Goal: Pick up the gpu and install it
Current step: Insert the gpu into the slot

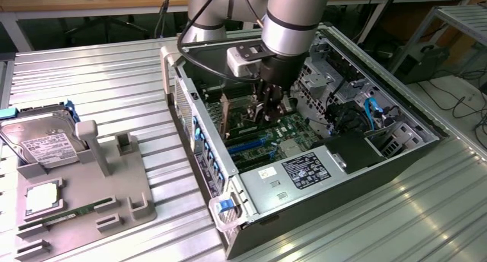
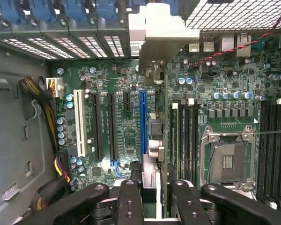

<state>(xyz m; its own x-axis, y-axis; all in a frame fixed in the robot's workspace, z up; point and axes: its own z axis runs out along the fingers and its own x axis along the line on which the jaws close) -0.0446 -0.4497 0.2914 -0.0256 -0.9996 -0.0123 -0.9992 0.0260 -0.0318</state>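
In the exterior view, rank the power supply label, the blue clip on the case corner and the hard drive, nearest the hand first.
1. Power supply label, inside the case with the hand.
2. Blue clip, on the case's corner.
3. Hard drive, on the gray tray, exterior view's left.

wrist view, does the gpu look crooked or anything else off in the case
Nothing stands out. The gpu, gripped in the hand, runs parallel to the blue slot, not skewed.

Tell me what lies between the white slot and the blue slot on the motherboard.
In the wrist view, two long black slots and one short black slot lie between the white slot and the blue slot.
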